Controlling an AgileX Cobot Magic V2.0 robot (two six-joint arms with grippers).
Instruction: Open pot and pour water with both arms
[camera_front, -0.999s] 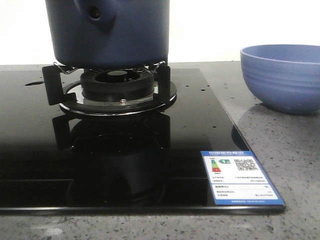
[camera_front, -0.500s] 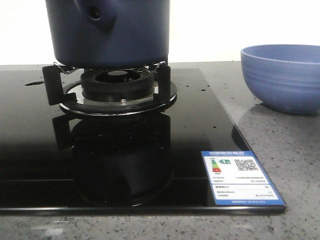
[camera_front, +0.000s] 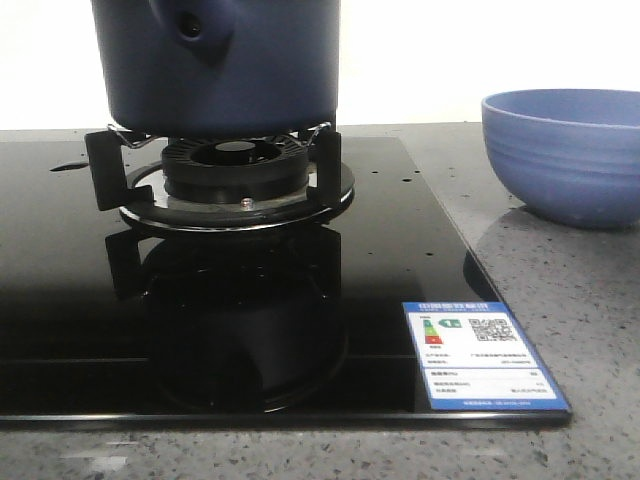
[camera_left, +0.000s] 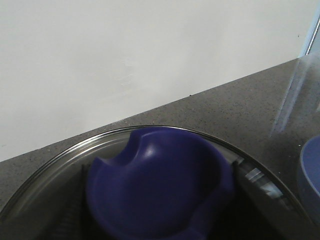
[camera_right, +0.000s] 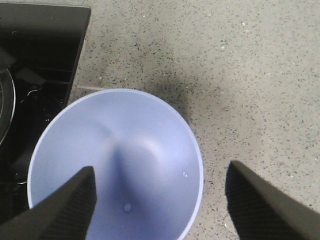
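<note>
Nearest to me, a blue-bordered label (camera_front: 484, 355) sits at the front right corner of the black glass cooktop (camera_front: 300, 300); it carries a coloured energy chart and a QR code, but its writing is too small for me to read. Just past that corner the glass ends and the speckled grey worktop (camera_front: 560, 300) begins, with open room running along the front edge and to the right of the glass.

My right gripper (camera_right: 160, 200) has its jaws spread wide: one dark finger (camera_right: 65, 207) lies over the near rim of the light-blue bowl (camera_right: 117, 165), the other over bare worktop beside it. I see only a tiny droplet or speck in the bowl. Beyond the jaws the stone is free.

Further back the pot (camera_front: 220, 65) stands on the burner stand (camera_front: 225, 180), its knob with the round hole facing the front camera.

Of my left gripper I see only dark blurred shapes on either side of the navy lid knob (camera_left: 157, 187) on the glass lid (camera_left: 45, 175); I cannot tell whether those jaws pinch it. Behind runs the worktop edge and a white wall (camera_left: 125, 55).
</note>
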